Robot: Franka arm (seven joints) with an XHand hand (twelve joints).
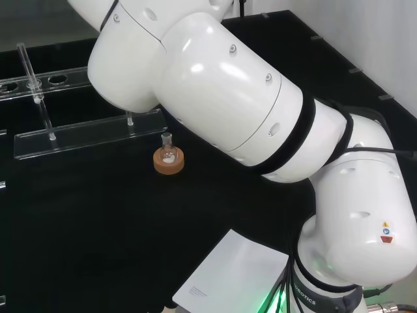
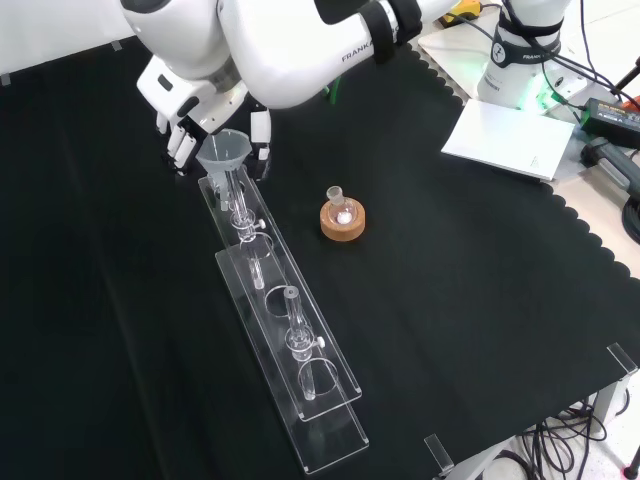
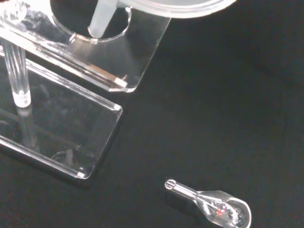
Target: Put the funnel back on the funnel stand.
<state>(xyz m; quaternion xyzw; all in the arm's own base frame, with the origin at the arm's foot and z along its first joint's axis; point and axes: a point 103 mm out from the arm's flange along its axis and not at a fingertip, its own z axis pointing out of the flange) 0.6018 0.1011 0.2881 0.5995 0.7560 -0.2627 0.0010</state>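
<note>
Clear plastic makes up the funnel stand (image 2: 285,345), a long two-tier rack that runs from the front view's lower middle up toward the hand (image 2: 185,125). In that view the funnel (image 2: 224,152) sits at the rack's far end, its wide mouth up and its stem reaching down at the upper shelf; the hand's black and white fingers (image 2: 260,135) stand on either side of the cone, curled about it, though whether they touch it I cannot tell. A second glass piece (image 2: 296,325) stands upright in the rack farther along.

Seen from the wrist, the stem (image 3: 101,21) points into a round hole at the end of the upper shelf (image 3: 135,61), with the funnel's rim blurred above. A small clear scoop-like piece (image 3: 209,204) lies apart on the cloth, with a red glint inside.

From the head camera, the arm's big white links (image 1: 221,98) stand across the rack's right part; the stand (image 1: 91,134) and a tall glass tube (image 1: 29,68) rising from its left part are visible.

Between the rack and the arm's base a small flask (image 2: 339,203) stands in a cork ring (image 2: 343,221), well apart from the stand; the head view shows it too (image 1: 169,156).

Black cloth covers the surface (image 2: 480,290), its far right edge scalloped. A white sheet (image 2: 510,135) lies beside the arm's base, and cables trail off the surface's right side.
</note>
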